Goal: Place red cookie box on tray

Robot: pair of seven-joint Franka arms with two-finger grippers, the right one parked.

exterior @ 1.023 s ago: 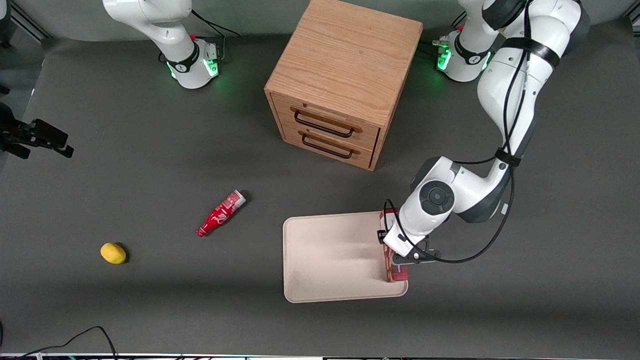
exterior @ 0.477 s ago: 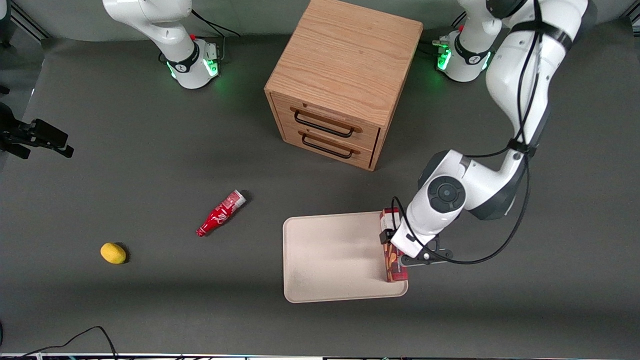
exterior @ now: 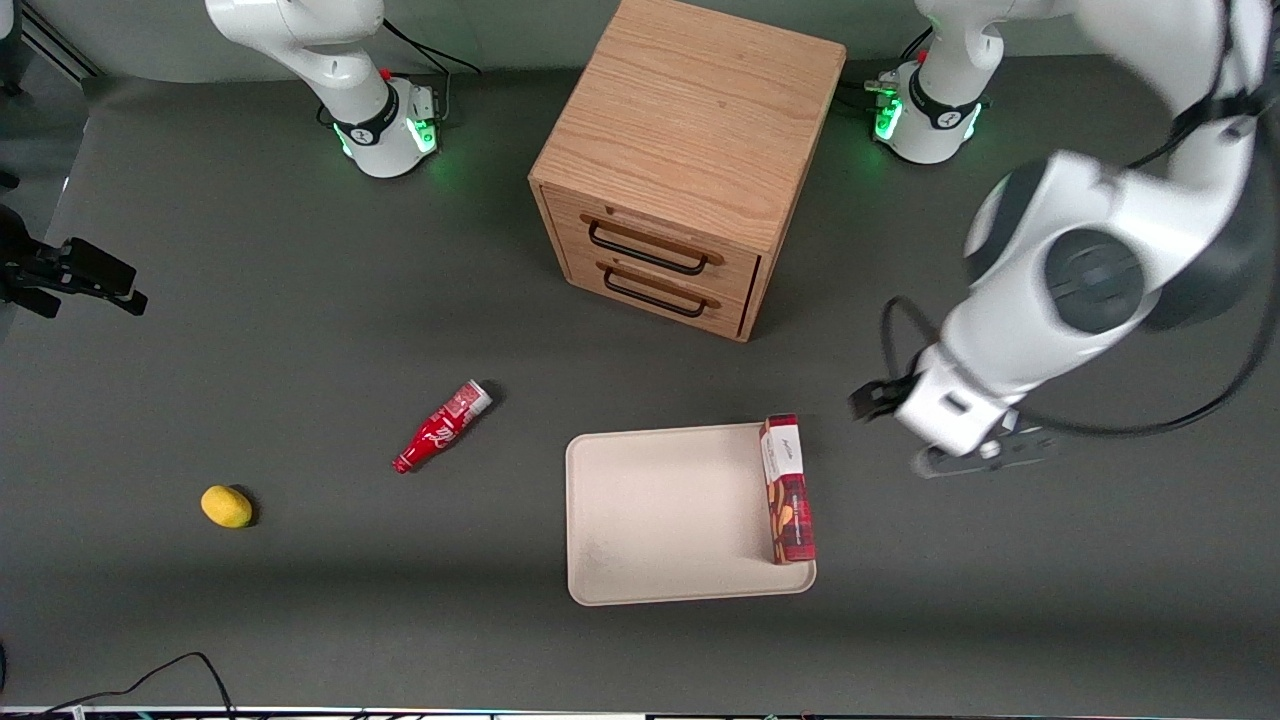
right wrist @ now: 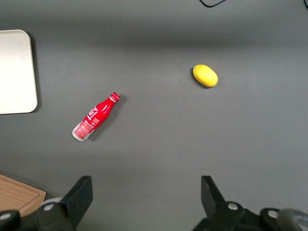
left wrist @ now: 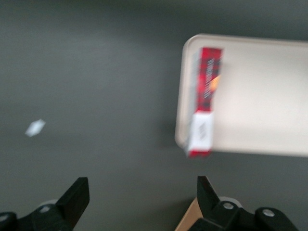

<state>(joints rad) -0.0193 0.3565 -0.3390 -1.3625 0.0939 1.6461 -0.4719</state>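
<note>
The red cookie box (exterior: 787, 490) lies flat on the cream tray (exterior: 650, 520), along the tray's edge toward the working arm's end. Its white end points at the drawer cabinet and reaches the rim. The left arm's gripper (exterior: 975, 452) hangs raised above the bare table, beside the tray toward the working arm's end and well apart from the box. In the left wrist view the gripper (left wrist: 142, 187) is open and empty, with the box (left wrist: 204, 98) and tray (left wrist: 260, 96) away from its fingers.
A wooden two-drawer cabinet (exterior: 690, 150) stands farther from the front camera than the tray. A small red bottle (exterior: 443, 426) and a yellow lemon (exterior: 226, 506) lie toward the parked arm's end. Both show in the right wrist view, bottle (right wrist: 95, 117) and lemon (right wrist: 205, 75).
The gripper was down at the box on the tray. It has let go, risen and swung away toward the working arm's end. The box stays on the tray.
</note>
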